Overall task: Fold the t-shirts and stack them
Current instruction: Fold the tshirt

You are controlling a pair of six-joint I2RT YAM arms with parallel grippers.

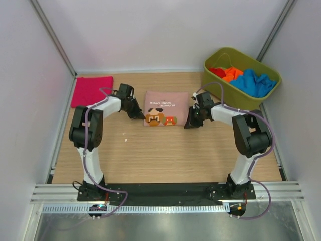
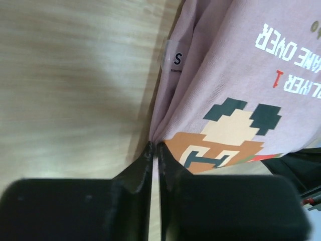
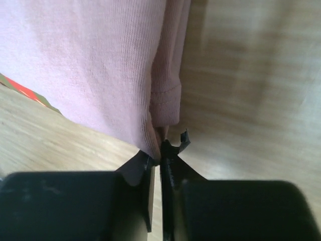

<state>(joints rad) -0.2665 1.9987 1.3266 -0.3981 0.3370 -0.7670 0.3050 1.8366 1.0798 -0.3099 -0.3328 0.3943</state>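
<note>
On the wooden counter (image 1: 165, 155), the left hand (image 2: 155, 145) and right hand (image 3: 159, 150) each pinch a near corner of the folded dusty-pink t-shirt (image 1: 165, 103) lying between them, with a folded magenta t-shirt (image 1: 90, 90) far left and a red t-shirt (image 1: 216, 73), an orange t-shirt (image 1: 231, 74) and a blue t-shirt (image 1: 253, 83) heaped in the olive-green tub (image 1: 215, 80) far right, against white walls (image 1: 165, 30).

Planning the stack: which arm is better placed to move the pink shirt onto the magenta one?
Probably left: the left tool pinches the pink shirt at the edge nearer the magenta shirt; the right tool grips the opposite edge.
</note>
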